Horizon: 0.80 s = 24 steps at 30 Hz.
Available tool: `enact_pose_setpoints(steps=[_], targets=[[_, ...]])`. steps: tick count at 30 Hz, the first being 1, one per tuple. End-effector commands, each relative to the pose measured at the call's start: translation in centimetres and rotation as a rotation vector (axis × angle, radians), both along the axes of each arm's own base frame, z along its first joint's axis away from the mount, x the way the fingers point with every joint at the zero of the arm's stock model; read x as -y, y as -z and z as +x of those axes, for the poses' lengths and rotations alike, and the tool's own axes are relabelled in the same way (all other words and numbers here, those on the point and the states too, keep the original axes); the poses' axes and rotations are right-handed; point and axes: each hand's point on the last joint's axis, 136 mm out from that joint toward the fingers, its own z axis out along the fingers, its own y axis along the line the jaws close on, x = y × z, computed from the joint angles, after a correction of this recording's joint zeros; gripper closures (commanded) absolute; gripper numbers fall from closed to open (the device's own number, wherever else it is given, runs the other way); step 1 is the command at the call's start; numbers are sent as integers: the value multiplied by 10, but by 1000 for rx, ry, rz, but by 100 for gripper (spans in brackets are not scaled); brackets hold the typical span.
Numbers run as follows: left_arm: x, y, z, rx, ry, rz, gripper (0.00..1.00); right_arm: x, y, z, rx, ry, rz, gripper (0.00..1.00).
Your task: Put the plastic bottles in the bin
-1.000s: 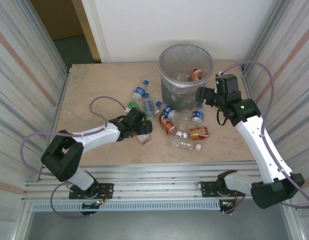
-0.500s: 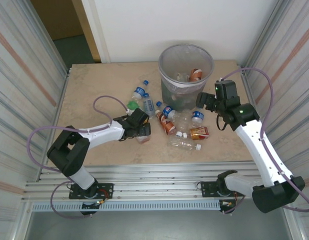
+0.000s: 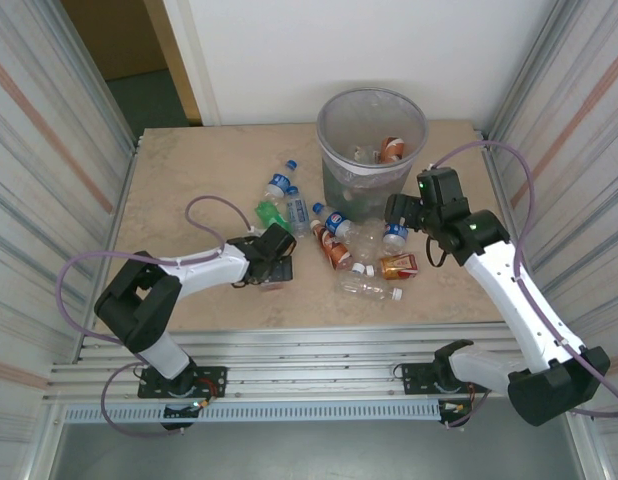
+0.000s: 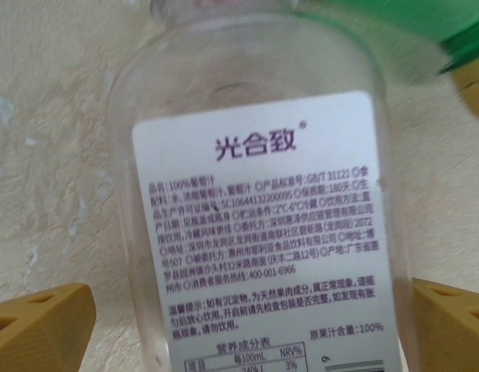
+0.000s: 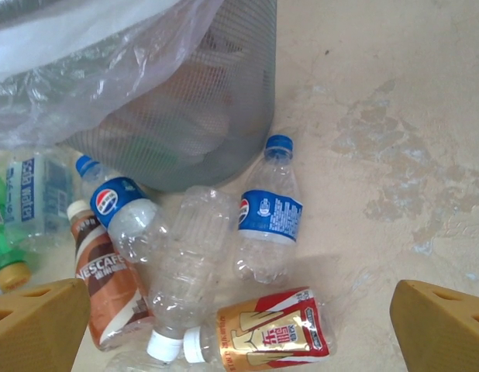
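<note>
Left side first: the left arm (image 3: 204, 268) is stretched low across the surface (image 3: 189, 170), and its jaws are spread wide with nothing in them. In the wrist view a clear white-label bottle (image 4: 255, 225) lies flat right between the two yellow fingertips (image 4: 42, 325), with a gap on each side, so no contact yet. A green bottle (image 4: 464, 39) pokes in just beside it. I'd say this is the line-up for a pick. The next move is to close on the bottle's body without clipping the green one, then lift it and carry it over to the bin (image 3: 329, 160).

Middle: most of the bottles are on the surface, bunched at the foot of the bin. A few are already inside, so the job looks early on.

Right side: the right arm (image 3: 489, 260) hangs just beside the bin over that bunch, with its jaws also wide apart and holding nothing. Under it lie a blue-label bottle (image 5: 269, 217) and a red-gold bottle (image 5: 270, 329), nearly touching. It needs to settle on one, probably the blue-label, drop down and pinch it cleanly out of the clutter.
</note>
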Motion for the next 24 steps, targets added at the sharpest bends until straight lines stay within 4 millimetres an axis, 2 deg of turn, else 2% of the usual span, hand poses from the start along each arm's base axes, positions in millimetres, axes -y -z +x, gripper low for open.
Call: enact_pose_setpoints(steps=[1,8,17,20,24], targets=[[-16,-5,-3,11,-19,39,3,6,7,-9,-22,38,-15,2],[-17,1,7,12,-30,6,7,6,9,-14,-23,46,-33,2],[-19,9,19,9,-25,14,15,16,25,-24,-51,96,-56,2],[-24,9,18,7,-21,34,22,16,28,-23,-45,103,-47,2],[-35,7,14,15,-49,41,37,13,32,-20,-47,102,-45,2]])
